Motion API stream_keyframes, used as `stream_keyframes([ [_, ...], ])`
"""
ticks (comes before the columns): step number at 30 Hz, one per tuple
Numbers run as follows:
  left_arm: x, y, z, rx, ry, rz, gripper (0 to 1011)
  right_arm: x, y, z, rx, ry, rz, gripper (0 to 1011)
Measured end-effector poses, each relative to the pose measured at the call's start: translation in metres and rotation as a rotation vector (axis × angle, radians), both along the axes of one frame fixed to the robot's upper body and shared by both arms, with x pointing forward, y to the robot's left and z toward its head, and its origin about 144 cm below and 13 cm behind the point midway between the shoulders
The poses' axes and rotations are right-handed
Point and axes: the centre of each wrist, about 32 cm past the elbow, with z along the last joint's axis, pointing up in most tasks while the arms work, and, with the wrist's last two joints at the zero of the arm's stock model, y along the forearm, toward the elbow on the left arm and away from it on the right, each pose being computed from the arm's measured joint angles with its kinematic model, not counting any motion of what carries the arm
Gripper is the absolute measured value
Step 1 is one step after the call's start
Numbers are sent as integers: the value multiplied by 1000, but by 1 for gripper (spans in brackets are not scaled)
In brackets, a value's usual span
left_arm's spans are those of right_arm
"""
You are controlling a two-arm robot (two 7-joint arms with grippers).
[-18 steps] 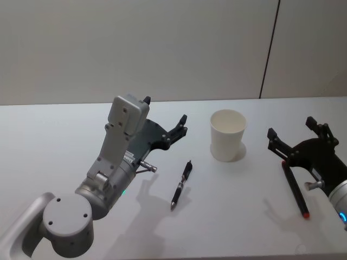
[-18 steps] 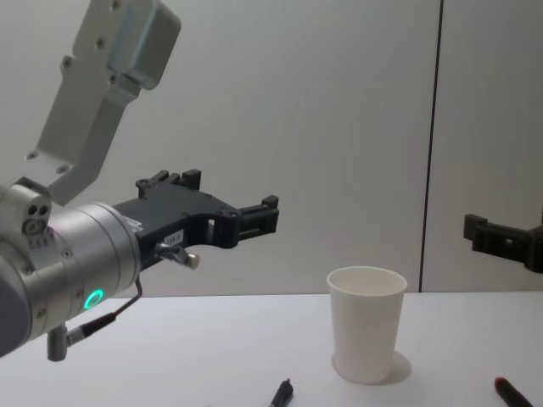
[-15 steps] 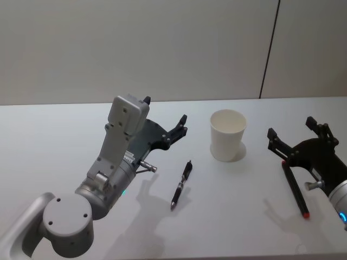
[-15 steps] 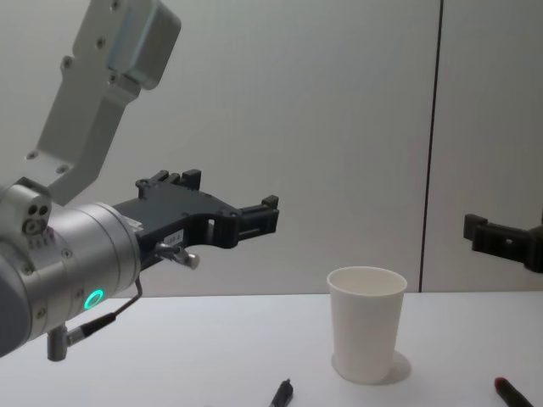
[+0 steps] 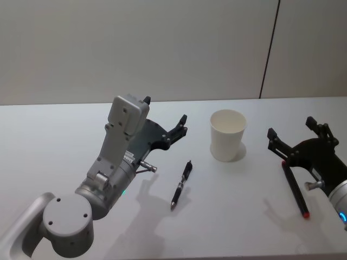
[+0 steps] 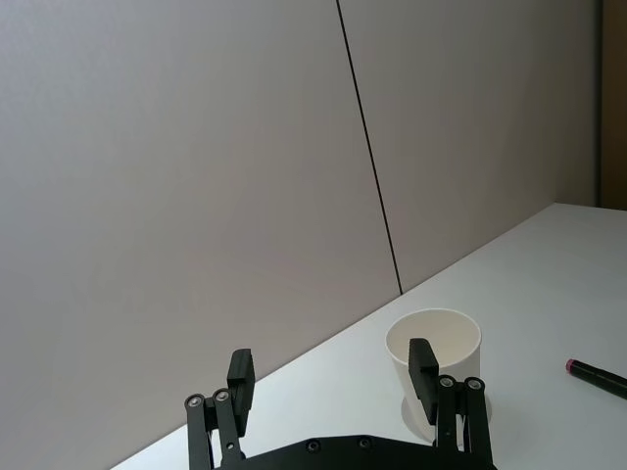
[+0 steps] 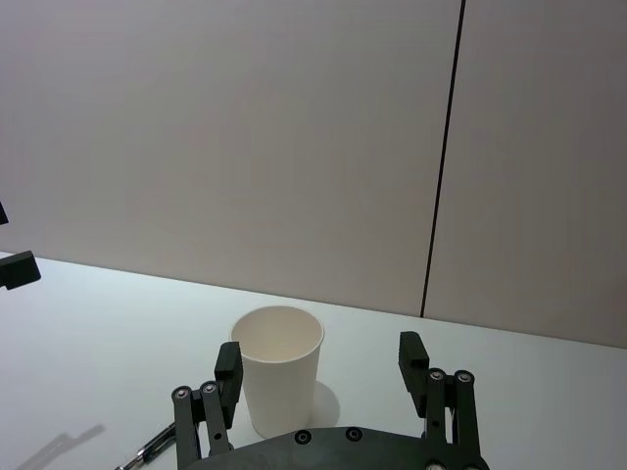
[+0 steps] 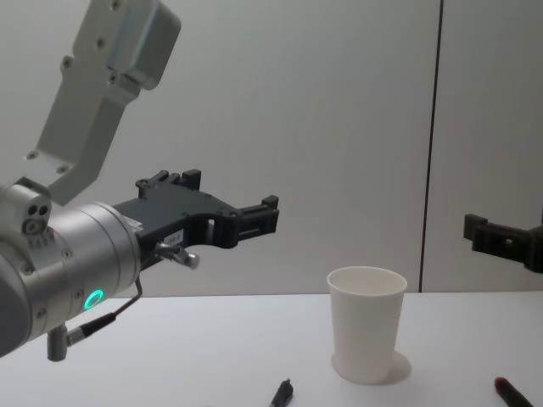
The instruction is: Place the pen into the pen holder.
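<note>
A black pen (image 5: 181,184) lies flat on the white table, a little in front and to the left of the pen holder, a white paper cup (image 5: 227,135) standing upright. My left gripper (image 5: 165,111) hovers open and empty above the table, behind and left of the pen, aimed toward the cup (image 6: 451,348). My right gripper (image 5: 291,127) hangs open and empty right of the cup (image 7: 279,367), over a second dark pen with a red end (image 5: 295,188). The chest view shows the cup (image 8: 366,335) and the black pen's end (image 8: 282,394).
The table (image 5: 65,130) is plain white and runs back to a grey wall with a dark vertical seam (image 5: 269,49). The red-ended pen (image 6: 598,375) lies near the table's right side, its end (image 8: 512,394) low in the chest view.
</note>
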Motion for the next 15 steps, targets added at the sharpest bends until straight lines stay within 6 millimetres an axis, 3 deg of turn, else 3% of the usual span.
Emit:
stream_keyframes([
  [15,0,0,0,0,0,0,1000,0,0,0,0,0,0,1001],
])
